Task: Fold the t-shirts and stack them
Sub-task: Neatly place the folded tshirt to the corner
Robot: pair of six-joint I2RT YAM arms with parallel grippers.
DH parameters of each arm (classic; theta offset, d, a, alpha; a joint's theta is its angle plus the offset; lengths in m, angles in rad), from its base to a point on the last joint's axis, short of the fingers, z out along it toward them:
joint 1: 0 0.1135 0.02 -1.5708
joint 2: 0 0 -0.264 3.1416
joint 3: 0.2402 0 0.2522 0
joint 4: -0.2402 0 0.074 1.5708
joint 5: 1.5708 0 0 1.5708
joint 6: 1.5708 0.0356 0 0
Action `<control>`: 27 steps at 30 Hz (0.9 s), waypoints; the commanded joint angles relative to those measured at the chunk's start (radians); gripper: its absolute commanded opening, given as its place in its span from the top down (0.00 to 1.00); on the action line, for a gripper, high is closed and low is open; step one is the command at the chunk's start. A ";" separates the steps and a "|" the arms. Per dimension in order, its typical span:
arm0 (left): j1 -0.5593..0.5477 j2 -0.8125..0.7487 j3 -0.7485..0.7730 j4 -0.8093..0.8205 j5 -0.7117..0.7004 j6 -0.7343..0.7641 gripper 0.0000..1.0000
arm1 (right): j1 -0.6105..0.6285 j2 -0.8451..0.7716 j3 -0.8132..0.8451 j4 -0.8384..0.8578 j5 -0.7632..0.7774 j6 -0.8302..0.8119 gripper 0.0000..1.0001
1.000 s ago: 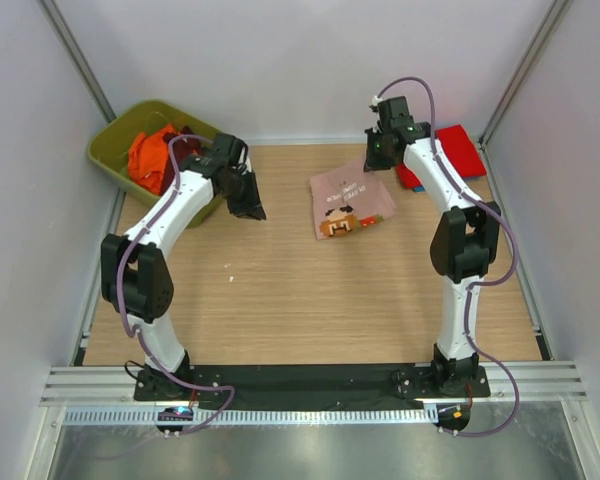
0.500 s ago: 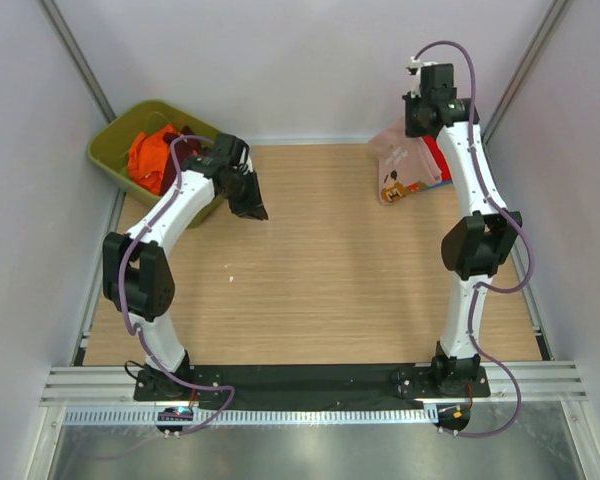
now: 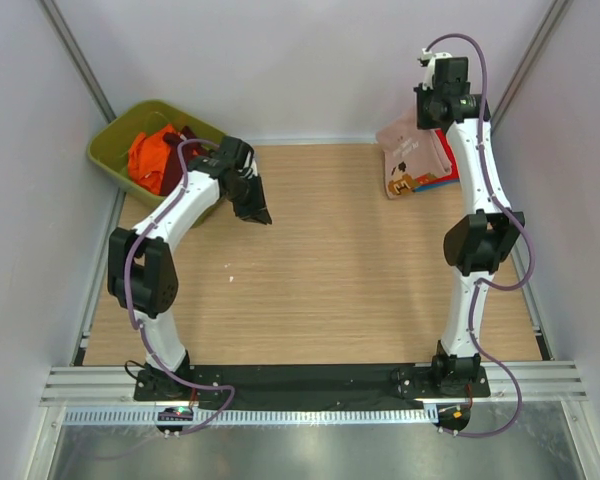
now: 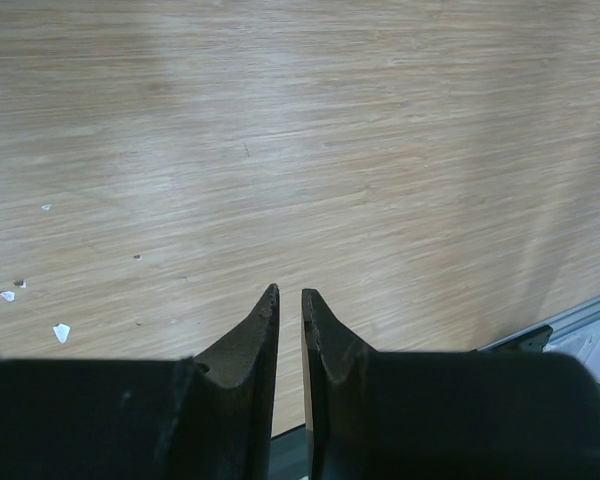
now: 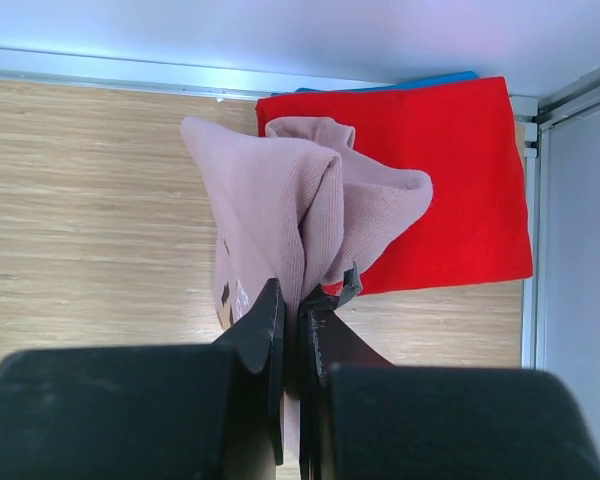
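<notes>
Your right tool (image 5: 292, 300), clenched on the pink t-shirt (image 5: 280, 200), had carried it off the desk (image 3: 330, 280) over the red t-shirt (image 5: 460, 180); your left tool (image 4: 290, 292) hung barely parted, empty

Pale wood-grain counter (image 3: 330, 280) across the middle of the cell, grain running left to right. A few tiny white specks (image 4: 61, 332) scattered on its left half, near one another. Olive-green bin (image 3: 108, 145) at the far left corner, set at an angle, partly over the counter's edge. Plain white wall panels (image 3: 280, 60) on the left, far and right sides, with slim grey metal uprights (image 3: 75, 50) at the far corners. Black strip (image 3: 310, 378) along the near edge, then a white slotted cable duct (image 3: 310, 415), then bare sheet metal (image 3: 310, 455) nearest of all. Aluminium rail (image 5: 100, 68) along the far edge of the counter.
</notes>
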 commanded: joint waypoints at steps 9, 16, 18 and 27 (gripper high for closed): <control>-0.014 0.001 0.022 -0.002 0.029 0.008 0.85 | -0.031 0.040 0.116 0.096 -0.006 -0.024 0.99; -0.017 0.008 0.031 -0.013 0.029 0.010 0.85 | -0.042 0.051 0.107 0.127 0.014 -0.015 0.99; -0.017 0.013 0.034 -0.013 0.027 0.010 0.85 | -0.071 0.054 0.112 0.127 0.014 -0.012 0.99; -0.024 0.057 0.070 -0.022 0.038 0.005 0.85 | -0.114 0.063 0.131 0.161 -0.026 -0.016 0.99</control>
